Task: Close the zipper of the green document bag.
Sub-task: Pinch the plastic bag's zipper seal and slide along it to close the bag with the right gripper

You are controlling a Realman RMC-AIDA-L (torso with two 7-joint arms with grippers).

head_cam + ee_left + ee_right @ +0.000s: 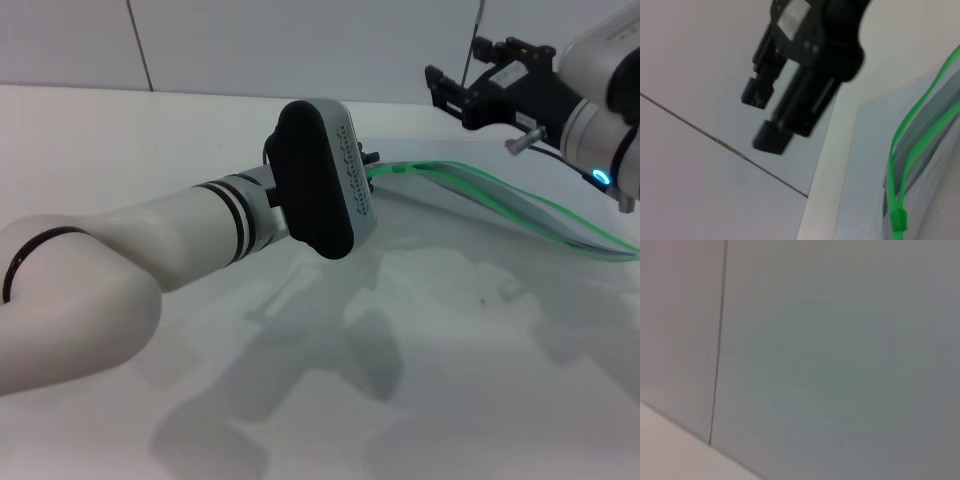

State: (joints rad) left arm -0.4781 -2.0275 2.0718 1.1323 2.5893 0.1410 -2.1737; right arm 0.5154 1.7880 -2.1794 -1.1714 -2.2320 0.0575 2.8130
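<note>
The green document bag (520,225) is held up at its left end by my left gripper, above the white table, to the right of centre. Its zipper (500,195) runs as bright green strips from the middle toward the right edge. In the left wrist view the two zipper strips (912,130) stand apart, with the small green slider (898,220) at their near end. The slider (400,168) sits just beyond my left gripper (372,162), which is mostly hidden behind its own wrist housing. My right gripper (448,92) hangs open and empty above the table at the upper right. The right gripper (762,117) shows in the left wrist view too.
My left arm (150,250) reaches across the white table (450,380) from the near left. A pale wall (840,340) with a dark seam stands behind the table's far edge.
</note>
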